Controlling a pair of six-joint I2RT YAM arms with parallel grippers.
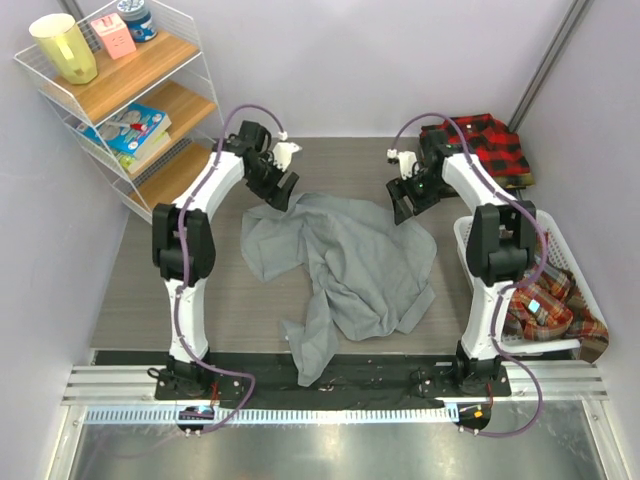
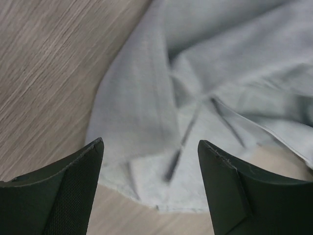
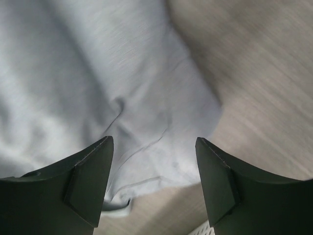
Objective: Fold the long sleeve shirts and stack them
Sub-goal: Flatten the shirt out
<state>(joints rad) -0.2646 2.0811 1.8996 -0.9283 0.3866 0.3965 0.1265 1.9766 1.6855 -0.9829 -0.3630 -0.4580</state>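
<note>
Done: red-checked shirt (image 1: 492,143) looks folded, table's (image 1: 150,300) far right corner.
To do: grey shirt (image 1: 345,262) crumpled; plaid shirts (image 1: 545,310) in basket (image 1: 583,280).
Hands: left gripper (image 2: 150,144), right gripper (image 3: 154,140) spread wide, empty.

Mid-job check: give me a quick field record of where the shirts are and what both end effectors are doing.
grey shirt: crumpled and unfolded, mid-table, a sleeve reaching the near edge
red-and-black checked shirt: far right corner, looks folded
plaid shirts: heaped in the white basket, right side
left end effector: open, empty, above the grey shirt's far left edge
right end effector: open, empty, above its far right edge
stage: grey shirt not yet folded
</note>
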